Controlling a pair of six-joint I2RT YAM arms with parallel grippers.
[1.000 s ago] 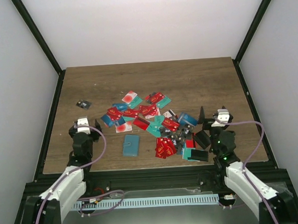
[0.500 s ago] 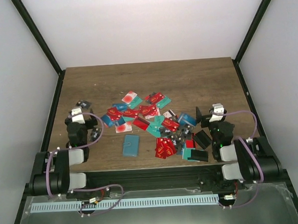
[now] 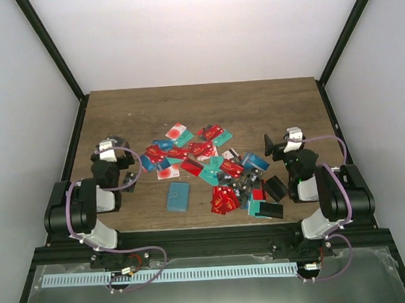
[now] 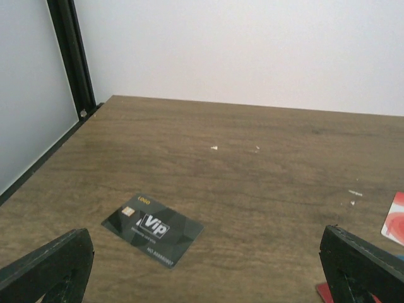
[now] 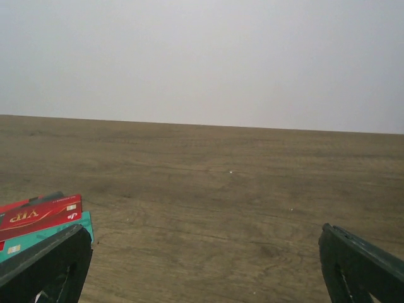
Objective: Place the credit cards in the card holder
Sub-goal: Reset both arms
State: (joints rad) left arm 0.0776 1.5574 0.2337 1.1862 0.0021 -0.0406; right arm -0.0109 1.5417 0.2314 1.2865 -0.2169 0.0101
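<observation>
On the wooden table, credit cards lie heaped centrally, the card holder just nearer, black cases at their right. Both the left gripper and right gripper gape empty

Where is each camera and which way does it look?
Top: high behind the robot, looking down on the table; both arms show.
Left wrist: on left arm, facing the back-left corner and a black card; left claw shows.
Right wrist: on right arm, facing the back wall past a red card; right claw shows.
All three share the wooden table.
</observation>
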